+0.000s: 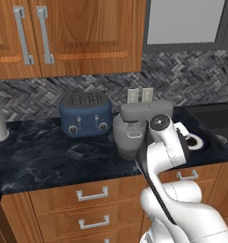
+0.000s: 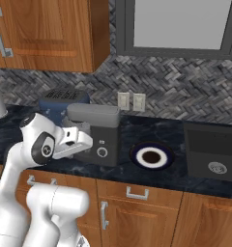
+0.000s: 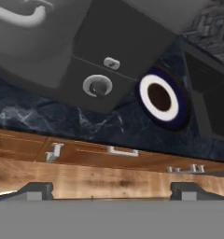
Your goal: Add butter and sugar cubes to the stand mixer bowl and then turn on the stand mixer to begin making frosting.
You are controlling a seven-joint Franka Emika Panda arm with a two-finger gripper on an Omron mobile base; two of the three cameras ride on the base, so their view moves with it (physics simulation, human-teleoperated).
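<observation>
My fingers [image 3: 37,190] stand wide apart, holding nothing (hovering off the bench's [image 3: 62,121] front edge), facing the stand mixer's [image 3: 109,51] knob [image 3: 97,86].

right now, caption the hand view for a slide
Open gripper faces the stand mixer and its round knob, a dark-rimmed plate beside it on the counter.

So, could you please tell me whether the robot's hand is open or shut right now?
Open. In the hand view the hand has its two dark fingertips far apart with nothing between them, facing the stand mixer knob.
</observation>
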